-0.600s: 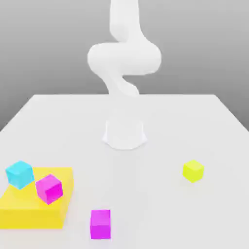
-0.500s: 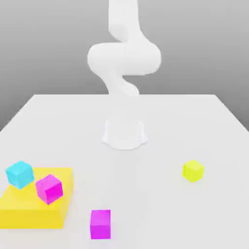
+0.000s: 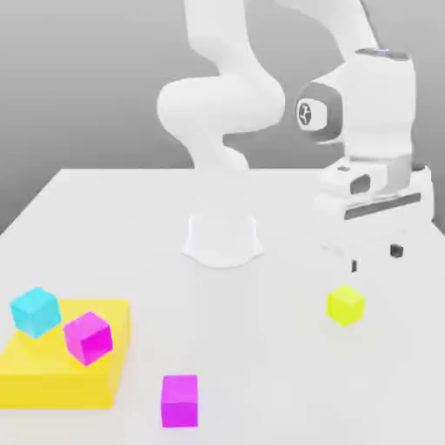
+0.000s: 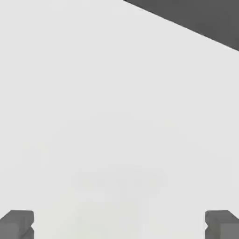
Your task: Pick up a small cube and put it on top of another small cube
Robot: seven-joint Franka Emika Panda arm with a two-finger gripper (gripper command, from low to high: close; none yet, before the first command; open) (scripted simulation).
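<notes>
1. We saw the white two-finger claw (image 3: 375, 258) in the right half of the exterior view, pointing down, with its dark fingertips (image 3: 396, 251) spread wide and nothing between them. In the hand view the two grey pads (image 4: 17, 224) sat at opposite lower corners with bare white table (image 4: 116, 93) between them, so we read the claw as released and empty.

2. Just below it in the exterior view, slightly toward the frame's left, lay the small bright yellow-green cube (image 3: 345, 305), resting on the table in the lower right. It was near the claw but apart from it, not touched.

3. Farther out, at the bottom centre, stood a small magenta cube (image 3: 179, 400), alone on the table and well apart from the yellow-green cube.

4. In the lower left lay a large flat yellow block (image 3: 63, 367). A second small magenta cube (image 3: 88, 336) sat tilted on its upper surface, and a small cyan cube (image 3: 36, 311) rested at its far left corner; we could not tell whether that one sat fully on the block.

5. Behind, at mid-frame, rose the white arm's round base (image 3: 222, 239).

6. We judged the task barely begun: no cube was gripped, lifted or stacked by the claw. What remained was the descent over the yellow-green cube, the grasp, the carry to another small cube, and the release on top.
</notes>
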